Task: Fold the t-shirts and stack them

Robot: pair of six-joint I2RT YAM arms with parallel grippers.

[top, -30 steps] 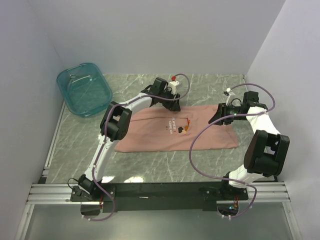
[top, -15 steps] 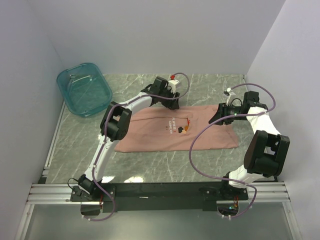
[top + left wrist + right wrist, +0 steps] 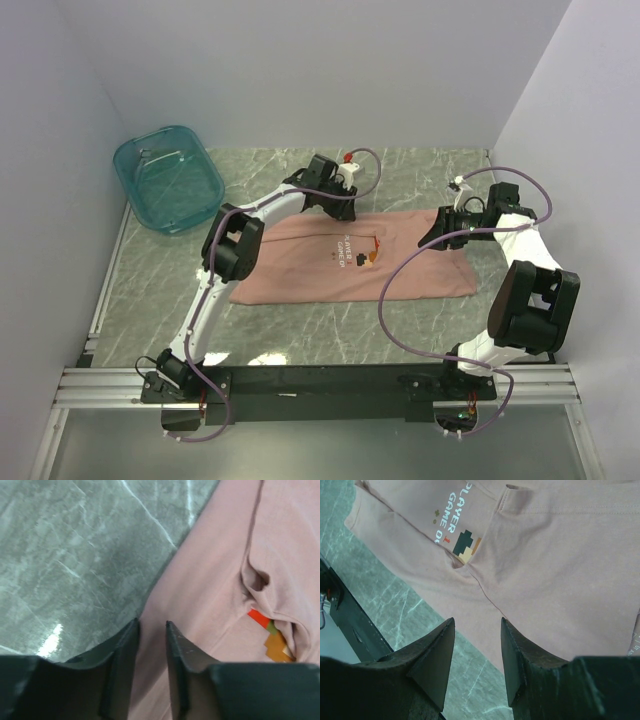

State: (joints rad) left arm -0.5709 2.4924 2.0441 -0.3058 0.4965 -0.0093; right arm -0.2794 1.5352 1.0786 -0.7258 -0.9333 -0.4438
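The dusty-pink t-shirt [image 3: 350, 265] lies flat across the middle of the marble table [image 3: 300, 320], its chest graphic [image 3: 368, 258] facing up beside a fold line. My left gripper [image 3: 345, 207] is down at the shirt's far edge. In the left wrist view the t-shirt [image 3: 215, 580] runs between the left gripper's [image 3: 151, 623] tips, which stand a narrow gap apart, open. My right gripper [image 3: 437, 238] hovers at the shirt's right end. In the right wrist view the right gripper [image 3: 477, 621] is open and empty above the t-shirt's [image 3: 545, 555] edge.
A translucent teal tub [image 3: 167, 178] sits at the far left corner of the table. White walls close in the back and both sides. A purple cable [image 3: 400, 270] from the right arm drapes across the shirt.
The left gripper's jaws have narrowed over the shirt's far edge. Both arms and the shirt stay where they were.
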